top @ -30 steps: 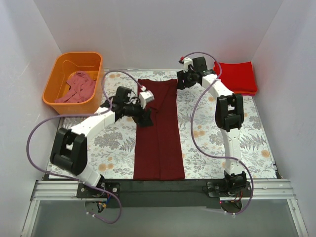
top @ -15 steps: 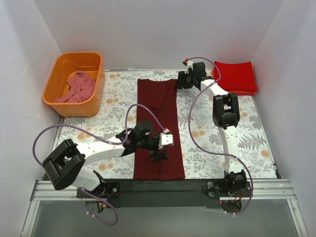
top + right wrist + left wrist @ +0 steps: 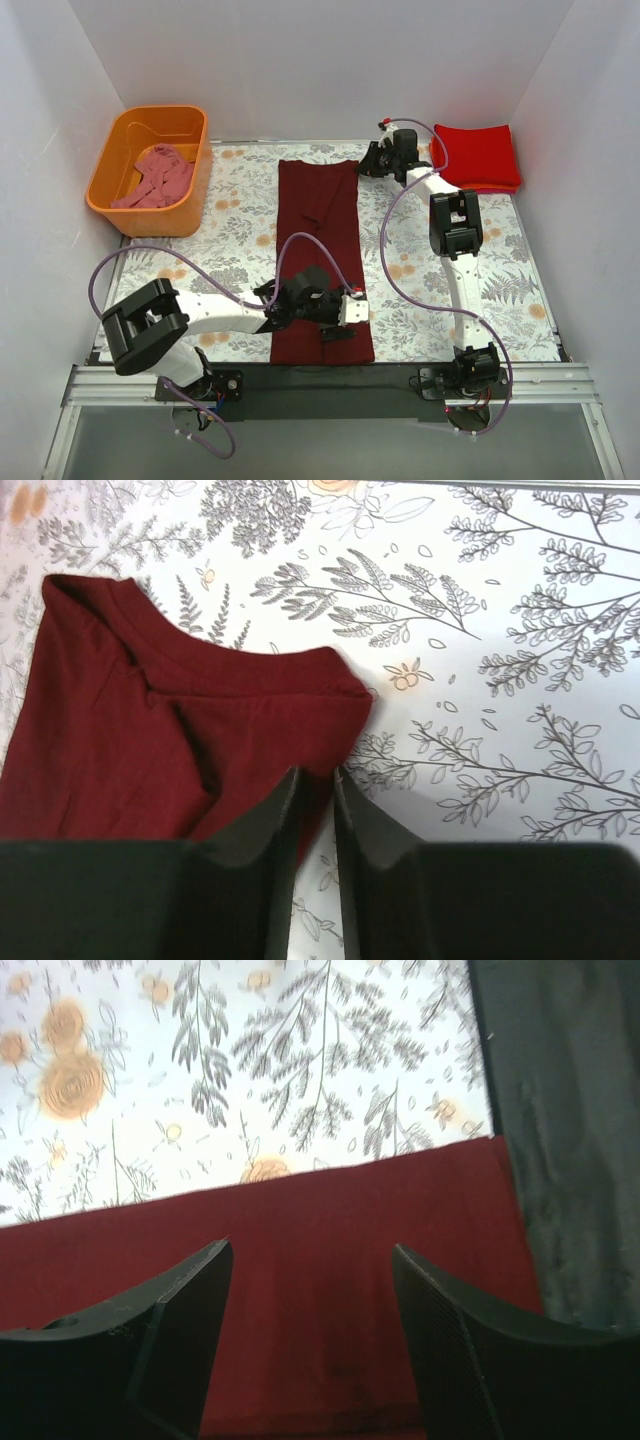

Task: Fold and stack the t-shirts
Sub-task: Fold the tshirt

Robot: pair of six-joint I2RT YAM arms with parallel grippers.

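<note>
The dark maroon t-shirt lies folded into a long strip down the middle of the flowered table cover. My left gripper hovers open over its near right corner; in the left wrist view the gripper has maroon cloth between its spread jaws. My right gripper is at the shirt's far right corner. In the right wrist view this gripper has its jaws closed to a narrow gap on the shirt's edge. Folded bright red t-shirts are stacked at the far right. A dusty pink t-shirt lies crumpled in the tub.
An orange plastic tub stands at the far left. White walls close in the table on three sides. A dark strip runs along the table's near edge, just past the shirt's hem. Purple cables loop beside both arms.
My left arm has swung from the shirt's far left edge down to its near right corner, gripper open. My right gripper has stayed at the far right corner.
</note>
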